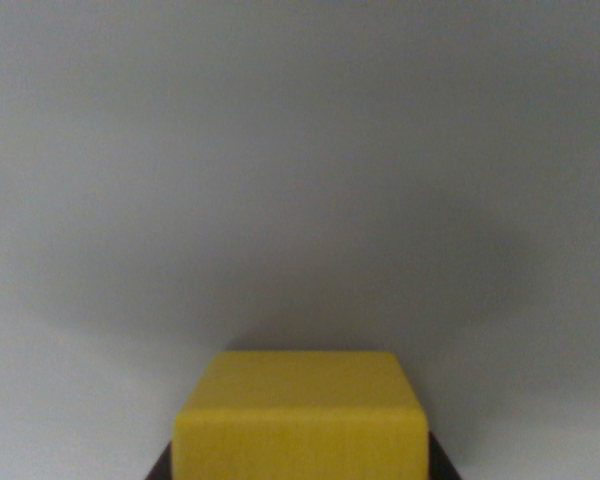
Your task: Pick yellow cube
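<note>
Yellow cube | bottom centre, dark jaws flanking | grip state unclear

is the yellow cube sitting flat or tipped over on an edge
Flat, as far as shows. The yellow cube has a level top face and a straight horizontal front edge. Its base is cut off by the frame, so contact below cannot be seen.

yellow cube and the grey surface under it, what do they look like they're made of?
Yellow cube: probably painted wood or matte plastic. The colour is even, the edges are softly rounded and there is no glare; faint vertical streaks on the front face hint at wood grain, but blur leaves it open. Plain grey surface: smooth and matte, with soft shadows and no texture or reflections; the material cannot be told.
</note>
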You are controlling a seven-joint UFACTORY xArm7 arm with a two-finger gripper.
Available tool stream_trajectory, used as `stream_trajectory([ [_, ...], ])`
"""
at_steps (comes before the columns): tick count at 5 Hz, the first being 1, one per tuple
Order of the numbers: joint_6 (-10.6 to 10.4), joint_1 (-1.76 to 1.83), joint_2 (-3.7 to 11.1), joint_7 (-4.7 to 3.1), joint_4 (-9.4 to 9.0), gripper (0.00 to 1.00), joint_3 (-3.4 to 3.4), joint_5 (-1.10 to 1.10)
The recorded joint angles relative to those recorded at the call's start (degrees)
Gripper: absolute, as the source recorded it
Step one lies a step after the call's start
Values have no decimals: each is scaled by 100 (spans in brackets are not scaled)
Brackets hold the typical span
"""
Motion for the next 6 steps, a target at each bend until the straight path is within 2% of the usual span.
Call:
stream_trajectory([
  [2, 74, -1, -23, 2, 52, 100, 0, 1],
  [3, 182, -1, -56, 4, 126, 100, 1, 1],
  [4, 182, -1, -56, 4, 126, 100, 1, 1],
  [5, 310, -2, -95, 6, 215, 100, 2, 2],
  [6, 310, -2, -95, 6, 215, 100, 2, 2],
])
